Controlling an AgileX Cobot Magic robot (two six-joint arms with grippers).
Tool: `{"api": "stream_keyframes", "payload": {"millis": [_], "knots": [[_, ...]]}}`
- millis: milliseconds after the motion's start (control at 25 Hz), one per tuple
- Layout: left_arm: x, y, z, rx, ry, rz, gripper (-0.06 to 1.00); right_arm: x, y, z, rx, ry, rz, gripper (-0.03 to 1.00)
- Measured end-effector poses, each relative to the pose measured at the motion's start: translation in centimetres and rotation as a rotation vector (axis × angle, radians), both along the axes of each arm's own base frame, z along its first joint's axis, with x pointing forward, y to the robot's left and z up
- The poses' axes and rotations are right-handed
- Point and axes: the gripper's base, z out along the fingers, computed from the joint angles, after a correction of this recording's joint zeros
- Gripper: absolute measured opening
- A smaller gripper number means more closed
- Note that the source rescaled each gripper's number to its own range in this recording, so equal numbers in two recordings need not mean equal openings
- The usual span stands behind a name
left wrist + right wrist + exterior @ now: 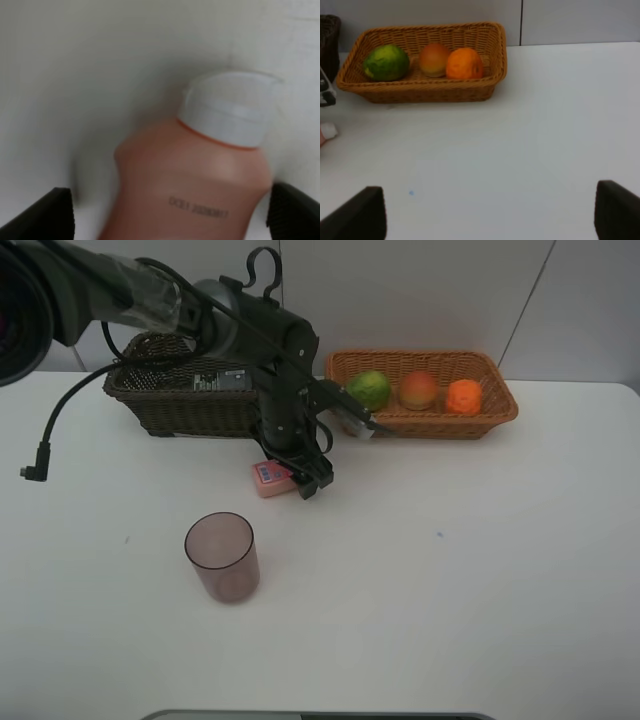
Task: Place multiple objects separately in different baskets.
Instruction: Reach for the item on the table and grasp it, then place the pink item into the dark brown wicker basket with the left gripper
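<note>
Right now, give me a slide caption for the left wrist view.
Open left gripper straddling the small pink white-capped bottle, which lies on the white table.

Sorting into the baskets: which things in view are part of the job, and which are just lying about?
Job: dark brown basket, orange-tan basket, green fruit, peach, orange, pink bottle, mauve cup.

Neither: black cable attached to the robot arm, its plug end dangling above the white table.
</note>
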Motion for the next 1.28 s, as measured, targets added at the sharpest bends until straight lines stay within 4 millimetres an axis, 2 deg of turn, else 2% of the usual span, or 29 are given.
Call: {"api": "stream_keyframes", "payload": {"millis": [80,160,200,1040,1120,1280], "knots": [[0.0,0.0,-0.1,0.000,0.003,0.001,0.83,0.0,0.0,0.0,0.000,0.000,0.000,0.77],[0.0,0.0,-0.1,-0.002,0.005,0.003,0.64,0.0,0.0,0.0,0.000,0.000,0.000,0.77],[0.0,0.0,-0.1,-0.002,0.005,0.003,0.63,0.0,0.0,0.0,0.000,0.000,0.000,0.77],[0.0,0.0,0.0,-0.001,0.001,0.001,0.63,0.0,0.0,0.0,0.000,0.000,0.000,0.77],[0.0,0.0,0.2,-0.002,-0.003,0.000,0.63,0.0,0.0,0.0,0.000,0.000,0.000,0.77],[-0.1,0.2,2.4,-0.006,-0.024,-0.002,0.63,0.0,0.0,0.0,0.000,0.000,0.000,0.77]]}}
